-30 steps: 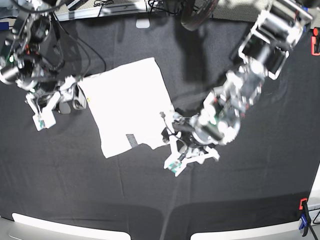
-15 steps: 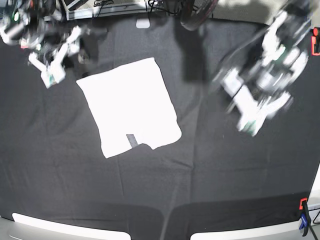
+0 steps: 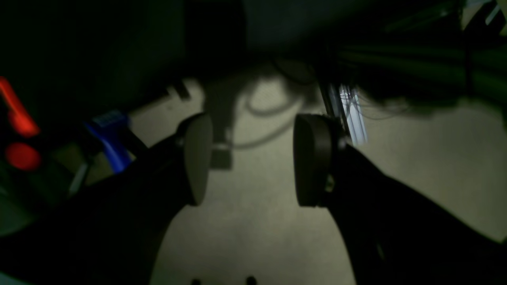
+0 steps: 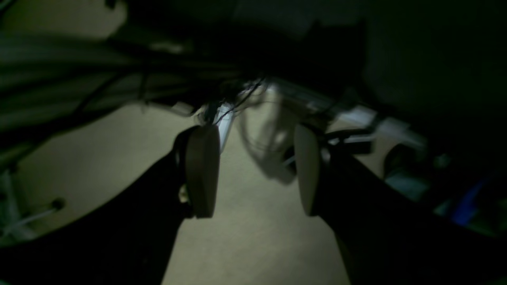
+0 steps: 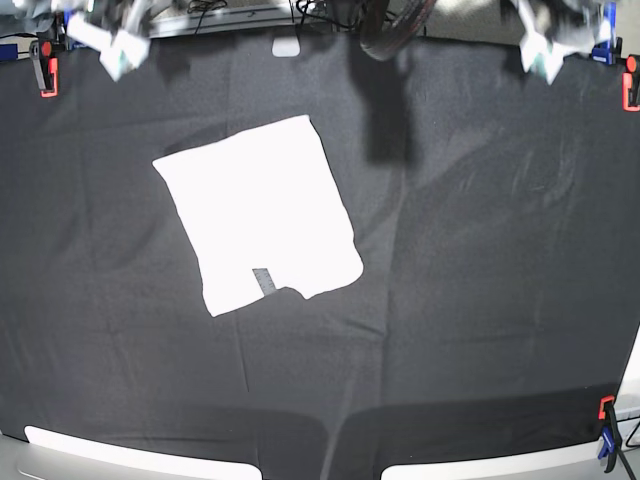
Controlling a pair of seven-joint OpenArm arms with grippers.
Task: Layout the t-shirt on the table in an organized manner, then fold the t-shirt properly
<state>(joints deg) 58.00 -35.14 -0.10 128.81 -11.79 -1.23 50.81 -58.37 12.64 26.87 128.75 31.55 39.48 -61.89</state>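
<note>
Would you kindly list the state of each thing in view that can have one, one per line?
t-shirt: folded into a compact white shape, lying flat, nothing touching it.
table: covered in black cloth, bearing the shirt.
left gripper: open, empty, raised off the table at the far edge.
right gripper: open, empty, raised off the table at the far edge.
clamps: gripping the cloth at the table's edges.

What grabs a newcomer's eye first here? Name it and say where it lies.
The folded white cloth t-shirt, a bright tilted block left of centre on the black-clothed table. Next, both grippers up at the far corners, left gripper and right gripper, open and empty.
</note>
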